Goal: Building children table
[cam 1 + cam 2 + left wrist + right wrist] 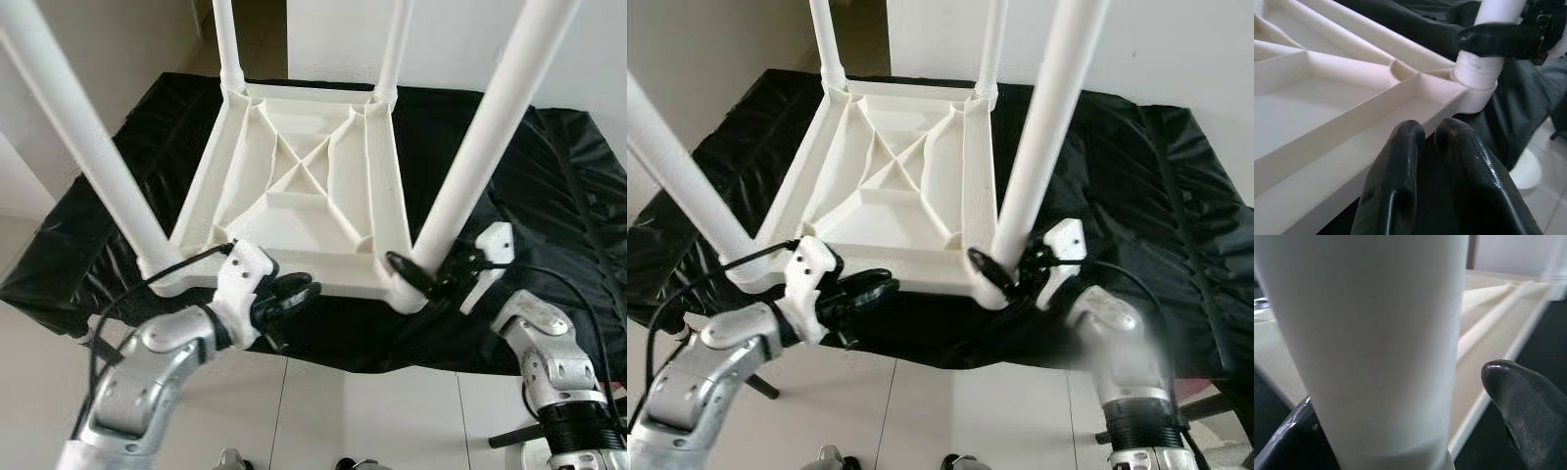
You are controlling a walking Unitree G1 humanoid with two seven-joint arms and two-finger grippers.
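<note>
Right tool [419, 277] around table leg [485, 147]

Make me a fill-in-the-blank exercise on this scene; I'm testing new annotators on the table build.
1. The white plastic children's table lies upside down on a ____ cloth.
2. ____ white legs stand up from its corners.
3. The right end effector is open around the near ____ leg at its base.
4. The left end effector sits at the table's near edge, its fingers ____.

Missing words: black; four; right; shut

Head eyes down over upturned table [294, 186]; wrist views close.
</note>
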